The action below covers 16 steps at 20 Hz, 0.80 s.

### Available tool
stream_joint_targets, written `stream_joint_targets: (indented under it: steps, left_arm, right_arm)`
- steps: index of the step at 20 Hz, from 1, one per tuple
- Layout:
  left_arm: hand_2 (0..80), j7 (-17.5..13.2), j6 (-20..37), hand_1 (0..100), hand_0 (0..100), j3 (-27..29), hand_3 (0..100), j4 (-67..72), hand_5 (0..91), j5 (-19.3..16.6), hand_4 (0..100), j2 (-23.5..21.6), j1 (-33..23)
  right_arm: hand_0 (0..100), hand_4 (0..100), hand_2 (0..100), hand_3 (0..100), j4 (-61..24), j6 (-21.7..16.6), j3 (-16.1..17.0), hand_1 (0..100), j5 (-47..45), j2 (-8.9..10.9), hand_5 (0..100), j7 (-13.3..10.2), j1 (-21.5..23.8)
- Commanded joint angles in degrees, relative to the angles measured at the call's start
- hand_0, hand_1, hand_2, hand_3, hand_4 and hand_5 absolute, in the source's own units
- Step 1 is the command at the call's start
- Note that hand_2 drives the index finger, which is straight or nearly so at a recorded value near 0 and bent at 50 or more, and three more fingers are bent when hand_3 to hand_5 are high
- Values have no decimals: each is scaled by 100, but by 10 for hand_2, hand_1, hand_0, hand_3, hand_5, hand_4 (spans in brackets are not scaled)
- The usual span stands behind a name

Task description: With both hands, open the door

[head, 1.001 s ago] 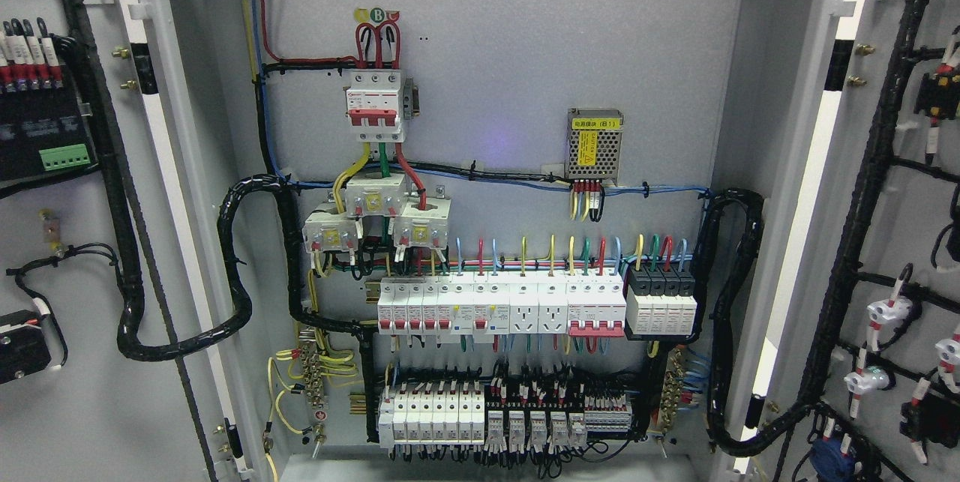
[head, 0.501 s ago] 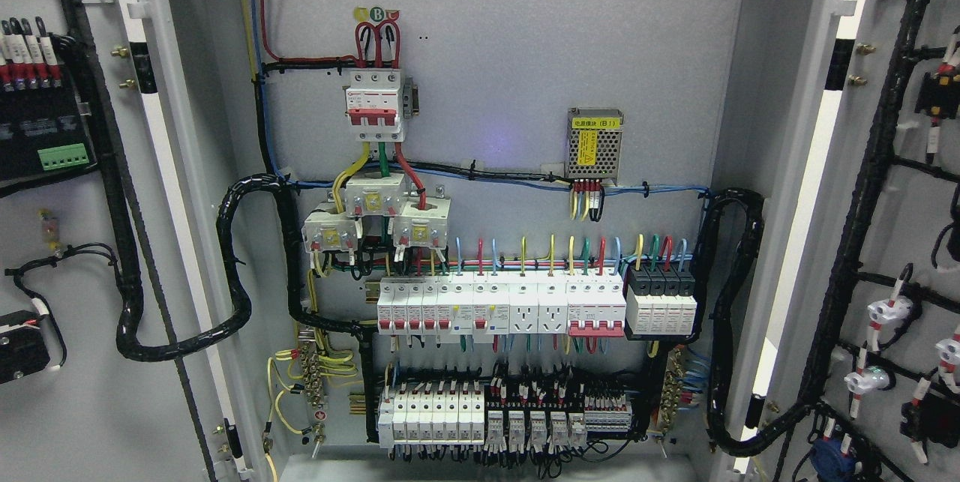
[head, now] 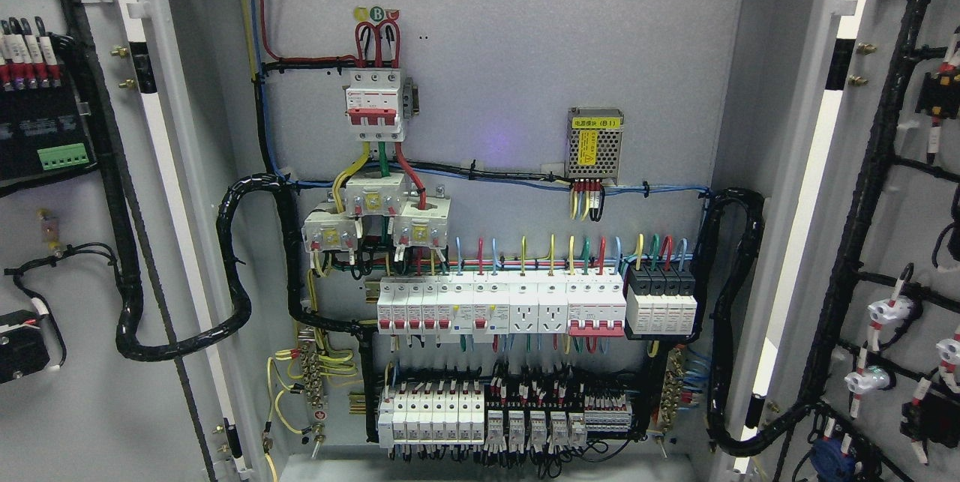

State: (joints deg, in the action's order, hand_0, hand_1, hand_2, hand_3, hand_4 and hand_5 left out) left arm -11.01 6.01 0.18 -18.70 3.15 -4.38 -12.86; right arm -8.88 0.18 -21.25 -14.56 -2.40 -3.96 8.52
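Note:
A grey electrical cabinet fills the head view with both doors swung wide. The left door (head: 82,407) stands at the left edge and shows its inner face, with black modules and a cable loom. The right door (head: 911,242) stands at the right edge, its inner face carrying black cable runs and white connectors. Between them the back panel (head: 510,55) is fully exposed. Neither arm nor hand shows anywhere in the picture.
On the back panel sit a red-and-white main breaker (head: 373,106), a perforated power supply with a yellow label (head: 595,143), rows of white breakers (head: 499,306) and lower terminal blocks (head: 480,414). Thick black conduit (head: 232,264) loops to each door.
The left door is where it was, its fittings unmoved. Everything else is the same.

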Motion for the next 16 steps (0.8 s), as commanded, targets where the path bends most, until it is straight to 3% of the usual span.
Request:
stream_joint_targets:
  steps: [1,13,16]
  left_arm:
    - [0,-6,-99,389,120,43,0,1764,0,-25,0,385,740]
    - [0,-6,-188,389,120,-264,0,1896,0,-78,0,482,767]
    - [0,-59,-152,389,120,-212,0,1861,0,-17,0,473,750]
  right_arm:
    - [120,0,0,0,641,8,-55,389,111,-428,0,-17,97]
    - [120,0,0,0,633,8,24,389,111,-402,0,-70,89]
    - [120,0,0,0,615,8,270,389,111,-393,0,-70,89]
